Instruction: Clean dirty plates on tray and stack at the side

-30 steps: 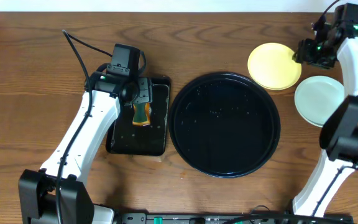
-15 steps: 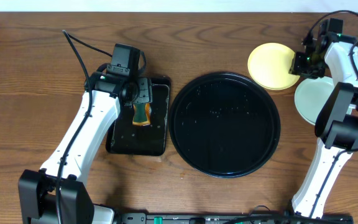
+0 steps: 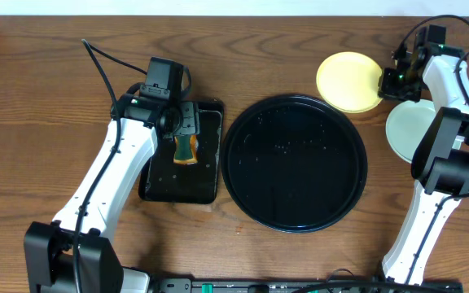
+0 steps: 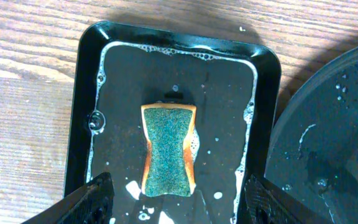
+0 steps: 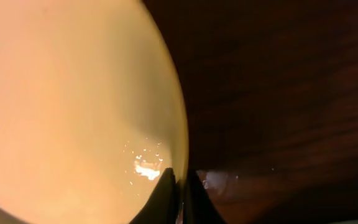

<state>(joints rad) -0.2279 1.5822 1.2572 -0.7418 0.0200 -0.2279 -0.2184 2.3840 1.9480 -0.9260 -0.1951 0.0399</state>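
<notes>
Yellow plate (image 3: 348,81) is pinched at its right edge between the closed fingers of my right gripper (image 3: 389,79), just beside the far right rim of the round black tray (image 3: 294,163), which is wet. A mint plate (image 3: 405,130) lies on the table nearby, partly under my right arm. My left gripper (image 3: 184,134) hangs with jaws wide above the sponge (image 4: 168,149), which lies in soapy water in the small rectangular tray (image 4: 86,93)
</notes>
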